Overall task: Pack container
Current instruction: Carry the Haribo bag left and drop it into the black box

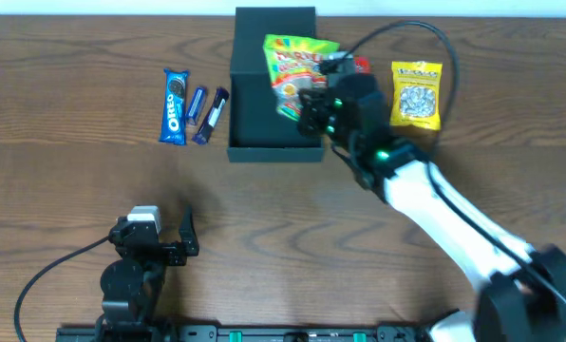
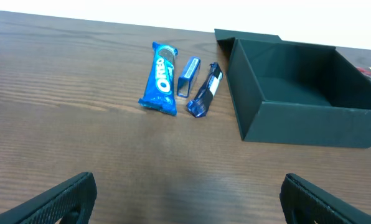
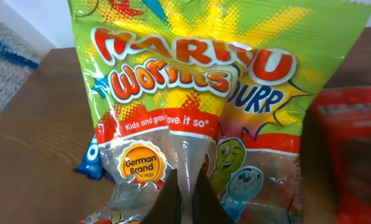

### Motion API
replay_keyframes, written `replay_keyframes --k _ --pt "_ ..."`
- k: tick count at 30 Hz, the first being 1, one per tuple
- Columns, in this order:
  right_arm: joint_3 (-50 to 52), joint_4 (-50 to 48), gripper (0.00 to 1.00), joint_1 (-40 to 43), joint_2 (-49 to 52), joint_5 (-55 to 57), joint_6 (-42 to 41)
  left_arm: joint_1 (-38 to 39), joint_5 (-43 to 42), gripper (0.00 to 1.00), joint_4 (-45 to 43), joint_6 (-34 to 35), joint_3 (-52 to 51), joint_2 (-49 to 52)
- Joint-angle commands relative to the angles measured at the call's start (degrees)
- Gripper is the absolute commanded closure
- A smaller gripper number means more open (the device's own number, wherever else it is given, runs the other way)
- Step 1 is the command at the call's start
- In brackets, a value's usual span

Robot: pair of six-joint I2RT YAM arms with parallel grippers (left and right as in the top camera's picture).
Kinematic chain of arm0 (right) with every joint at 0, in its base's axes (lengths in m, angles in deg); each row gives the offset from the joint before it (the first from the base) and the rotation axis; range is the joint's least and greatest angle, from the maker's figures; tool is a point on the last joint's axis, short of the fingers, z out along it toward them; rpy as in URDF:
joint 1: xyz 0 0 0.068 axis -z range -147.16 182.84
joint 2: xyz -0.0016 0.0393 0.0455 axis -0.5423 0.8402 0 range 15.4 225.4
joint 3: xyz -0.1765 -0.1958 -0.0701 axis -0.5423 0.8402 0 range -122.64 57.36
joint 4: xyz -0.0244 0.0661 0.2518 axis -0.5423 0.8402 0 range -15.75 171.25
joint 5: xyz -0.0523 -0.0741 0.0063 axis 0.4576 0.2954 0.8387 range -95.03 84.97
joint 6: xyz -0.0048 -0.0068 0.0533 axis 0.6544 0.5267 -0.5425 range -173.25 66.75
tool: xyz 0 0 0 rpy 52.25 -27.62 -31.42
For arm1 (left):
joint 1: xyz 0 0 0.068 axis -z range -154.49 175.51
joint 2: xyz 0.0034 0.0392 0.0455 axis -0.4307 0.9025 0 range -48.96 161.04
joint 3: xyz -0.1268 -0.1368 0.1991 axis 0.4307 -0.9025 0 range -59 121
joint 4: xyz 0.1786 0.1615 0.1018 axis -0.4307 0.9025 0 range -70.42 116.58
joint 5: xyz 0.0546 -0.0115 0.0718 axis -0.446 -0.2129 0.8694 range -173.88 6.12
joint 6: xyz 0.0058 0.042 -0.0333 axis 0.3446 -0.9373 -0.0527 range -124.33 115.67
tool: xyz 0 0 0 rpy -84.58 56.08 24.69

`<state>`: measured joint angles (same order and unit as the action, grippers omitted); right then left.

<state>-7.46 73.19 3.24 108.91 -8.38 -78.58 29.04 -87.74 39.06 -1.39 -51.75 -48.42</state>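
The container (image 1: 264, 119) is a dark box with its flip lid open at the back; it also shows in the left wrist view (image 2: 297, 93). My right gripper (image 1: 311, 109) is shut on a green Haribo worms bag (image 1: 297, 71) and holds it over the box's right side. In the right wrist view the fingers (image 3: 187, 196) pinch a fold of the bag (image 3: 198, 81). My left gripper (image 1: 160, 233) is open and empty near the front edge, its fingertips (image 2: 188, 199) wide apart.
An Oreo packet (image 1: 175, 106), a small blue packet (image 1: 198, 103) and a dark blue bar (image 1: 212, 116) lie left of the box. A yellow seed bag (image 1: 416, 93) lies to its right. A red packet (image 1: 360, 66) peeks out behind the bag.
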Motion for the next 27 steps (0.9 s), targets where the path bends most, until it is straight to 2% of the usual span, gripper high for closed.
replay_keyframes --k 1,9,20,27 --pt "-3.61 -3.17 0.99 -1.68 5.20 0.50 -3.48 -0.17 0.42 0.05 0.37 -0.37 -1.25 -0.31" --pt "-7.32 -2.45 0.98 -2.19 15.19 0.63 -5.53 -0.20 0.44 0.05 0.37 -0.37 -1.25 -0.31" --pt "-7.32 7.04 0.98 -1.64 15.65 6.49 -5.51 -0.17 0.42 0.05 0.37 -0.37 -1.25 -0.31" --pt "-7.32 7.02 0.98 -1.60 15.65 7.93 -5.53 -0.17 0.44 0.05 0.37 -0.37 -1.25 -0.31"
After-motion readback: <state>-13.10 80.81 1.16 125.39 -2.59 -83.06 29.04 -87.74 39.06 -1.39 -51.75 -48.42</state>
